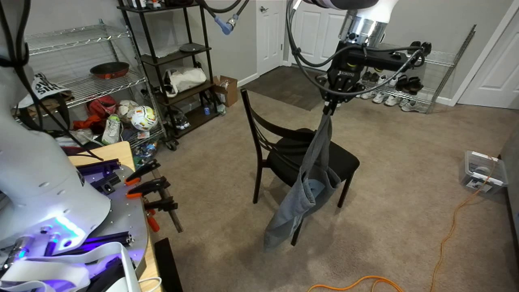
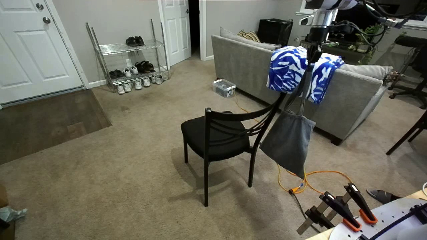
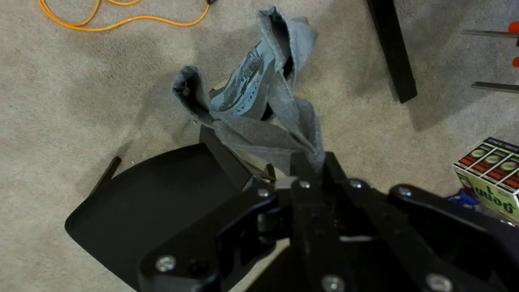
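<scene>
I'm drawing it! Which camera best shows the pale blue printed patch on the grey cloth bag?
The wrist view, because the patch shows its lettering. Exterior views show a plain piece, or the bag, patch hidden.

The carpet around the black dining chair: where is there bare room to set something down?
Bare carpet lies between the dining chair and the brown entry floor, and between the chair and the shoe rack. Crowded: near the backrest, where the gripper holds a gray tote bag; an orange extension cord lies nearby.
</scene>
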Controlling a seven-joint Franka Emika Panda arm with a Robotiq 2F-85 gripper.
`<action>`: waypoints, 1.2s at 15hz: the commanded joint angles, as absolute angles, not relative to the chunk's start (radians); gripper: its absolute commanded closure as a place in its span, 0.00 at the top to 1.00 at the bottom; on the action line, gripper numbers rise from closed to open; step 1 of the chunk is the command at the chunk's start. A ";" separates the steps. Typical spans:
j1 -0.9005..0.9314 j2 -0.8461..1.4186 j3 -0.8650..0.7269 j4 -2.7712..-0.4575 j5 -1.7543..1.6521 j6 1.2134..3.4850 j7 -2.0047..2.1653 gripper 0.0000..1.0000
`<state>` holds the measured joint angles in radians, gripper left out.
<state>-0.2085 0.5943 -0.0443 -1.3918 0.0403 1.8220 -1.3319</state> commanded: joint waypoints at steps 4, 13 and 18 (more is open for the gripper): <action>-0.226 0.614 -0.042 -1.362 0.023 1.784 -1.308 0.03; -0.232 0.694 -0.046 -1.226 0.020 1.688 -1.296 0.03; -0.226 0.731 -0.042 -1.144 0.014 1.639 -1.292 0.03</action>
<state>-0.2255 0.7089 -0.0517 -1.2076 0.0379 1.6894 -1.3255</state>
